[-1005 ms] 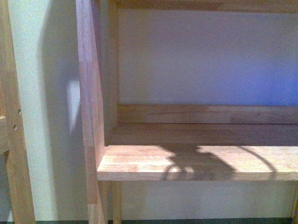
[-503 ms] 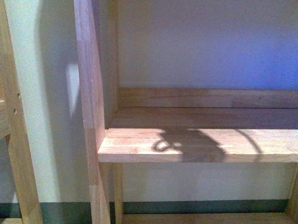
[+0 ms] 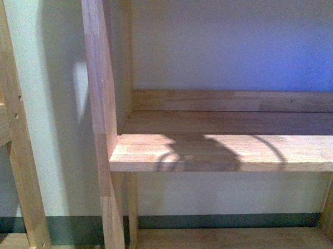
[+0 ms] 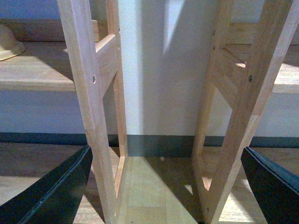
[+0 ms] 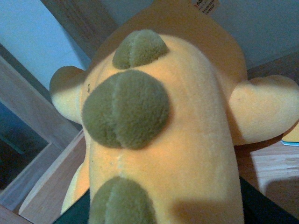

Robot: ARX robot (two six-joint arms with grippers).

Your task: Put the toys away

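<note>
Item: orange-yellow plush toy (image 5: 177, 140) w/ olive spots, clamped in right gripper (image 5: 163, 212) jaws, carried near wooden shelf board (image 3: 226, 153), prob. for stowing; left gripper (image 4: 163, 186) jaws wide, nothing held, facing shelf uprights (image 4: 88, 107).

In our front view the wooden shelf board (image 3: 221, 152) sits a bit higher in the frame than half a second ago, and further above its place a second ago, and the shadow (image 3: 201, 154) on it slides left toward the front edge
</note>
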